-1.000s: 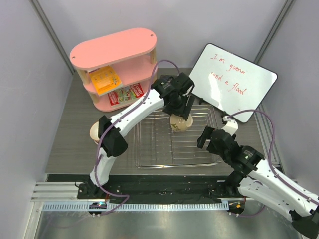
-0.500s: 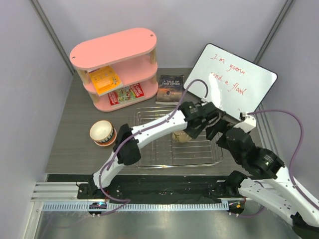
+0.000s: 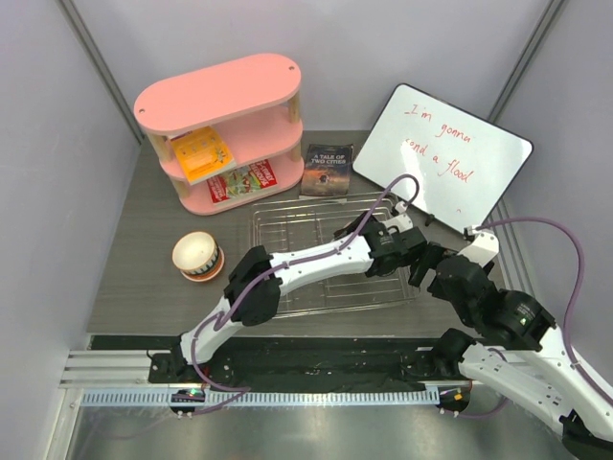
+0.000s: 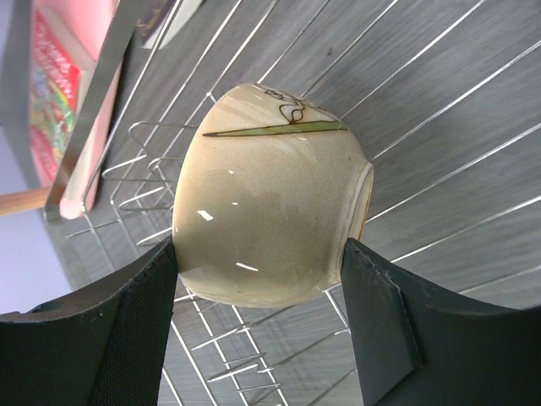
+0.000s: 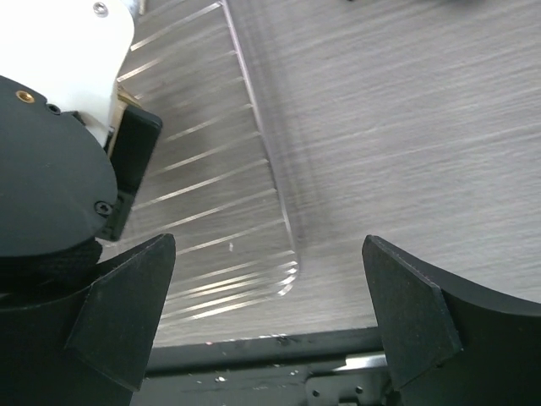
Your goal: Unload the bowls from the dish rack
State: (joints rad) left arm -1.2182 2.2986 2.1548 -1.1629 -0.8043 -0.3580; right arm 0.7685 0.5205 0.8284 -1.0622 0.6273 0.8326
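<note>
Meanwhile, the left gripper (image 4: 258, 258) clamps the beige bowl (image 4: 270, 186) across its belly, rim turned sideways, over the rack (image 4: 456, 85) wires. The right gripper (image 5: 269, 249) hangs just beside it, jaws wide and empty, by the rack's corner. It looks the nearer arm to the table (image 5: 423, 127) beyond.

Bright even light, soft shadows, small glints on beige bowl (image 4: 270, 203), right wrist view fairly sharp
</note>
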